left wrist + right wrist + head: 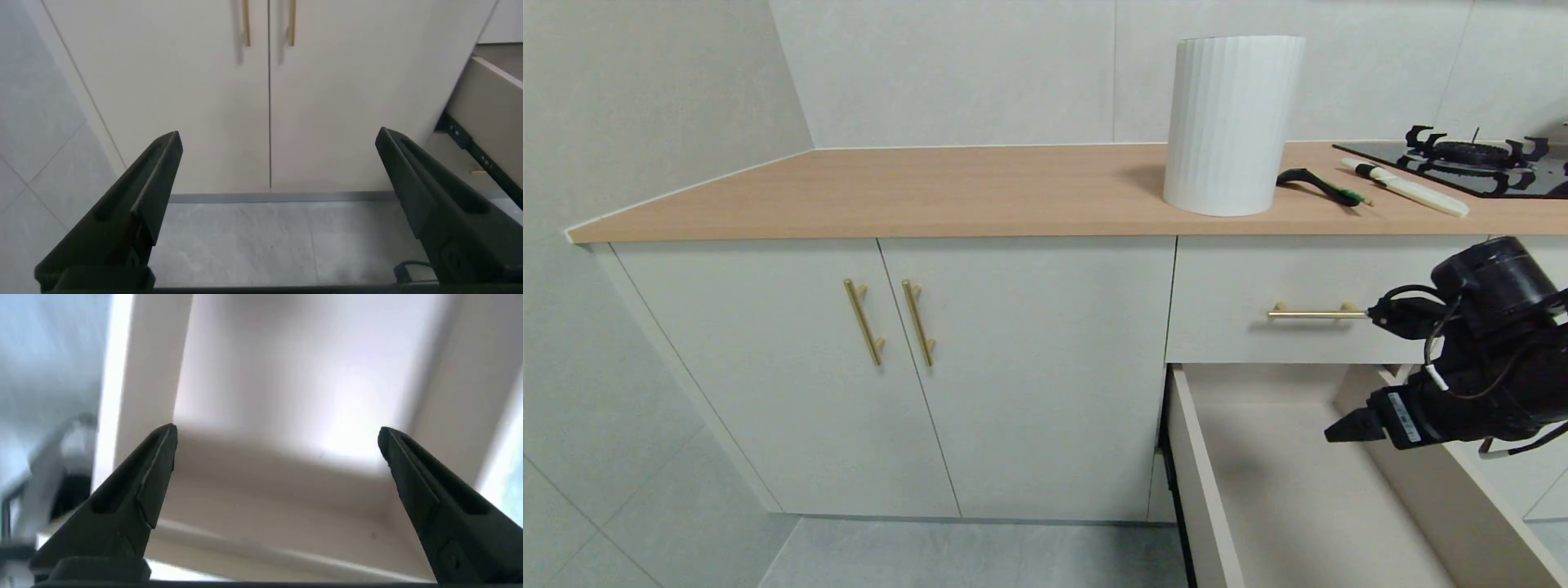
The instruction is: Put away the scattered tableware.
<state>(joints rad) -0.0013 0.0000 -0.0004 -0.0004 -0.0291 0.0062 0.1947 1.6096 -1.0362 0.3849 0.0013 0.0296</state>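
Bright, soft, even light; tall white canister (1232, 122) throws a faint shadow on the countertop (890, 192) on its side away from the right pincer (276, 433), so light comes from that pincer's side; washed-out glare patch on the drawer (270, 367) bottom just beyond it; floor (245, 245) ahead of the left pincer (278, 135) flat and shadowless.

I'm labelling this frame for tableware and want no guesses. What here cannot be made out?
White ribbed container: head view, its own wall hides whatever is inside.
Black utensil: head view, too small to tell what kind.
Open drawer: head view, front cut off by the bottom edge; blurred in the right wrist view past the right gripper.
Stove: head view, cut off by the right edge.
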